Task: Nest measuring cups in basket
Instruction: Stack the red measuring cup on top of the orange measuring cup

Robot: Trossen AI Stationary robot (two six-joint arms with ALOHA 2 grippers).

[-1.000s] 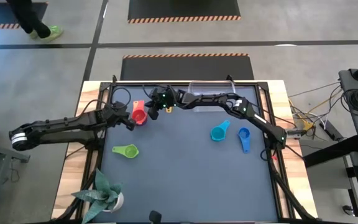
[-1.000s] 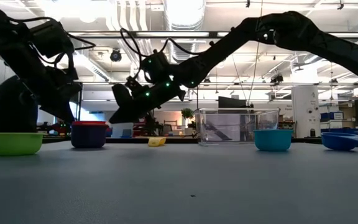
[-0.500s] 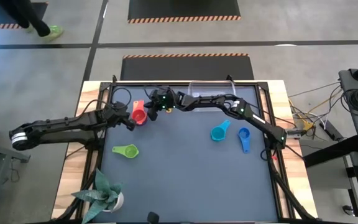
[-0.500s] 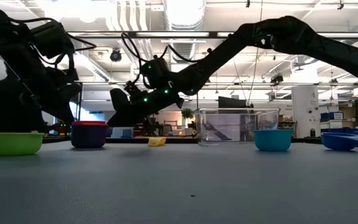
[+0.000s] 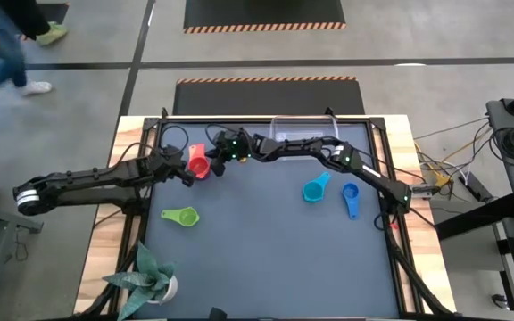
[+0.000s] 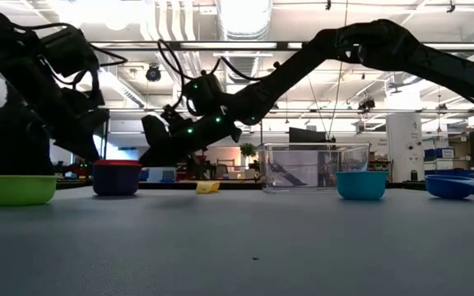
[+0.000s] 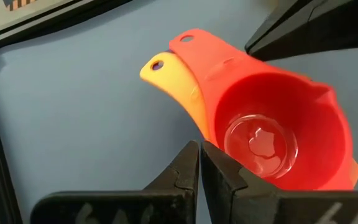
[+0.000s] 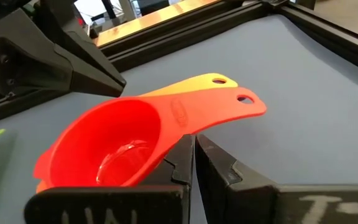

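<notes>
While you watch the far-left part of the mat, both arms meet at one stack.
Left gripper [image 5: 188,177]: fingers together, tips beside the red cup [image 5: 199,165].
Right gripper [image 5: 214,162]: fingers together, tips at the same cup.
Red cup: nested on an orange cup [image 7: 173,81].
Basket [image 5: 303,129]: far edge, apart from the stack.
Cyan cup [image 5: 314,189], blue cup [image 5: 351,197], green cup [image 5: 181,216]: loose on the mat.

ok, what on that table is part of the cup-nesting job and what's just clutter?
Job:
- red cup, nested on an orange one, between both shut grippers: left, right
- green cup
- cyan cup
- blue cup
- small yellow cup
- clear basket, no cups in it

Lying about:
- potted plant at the table's near left corner
</notes>
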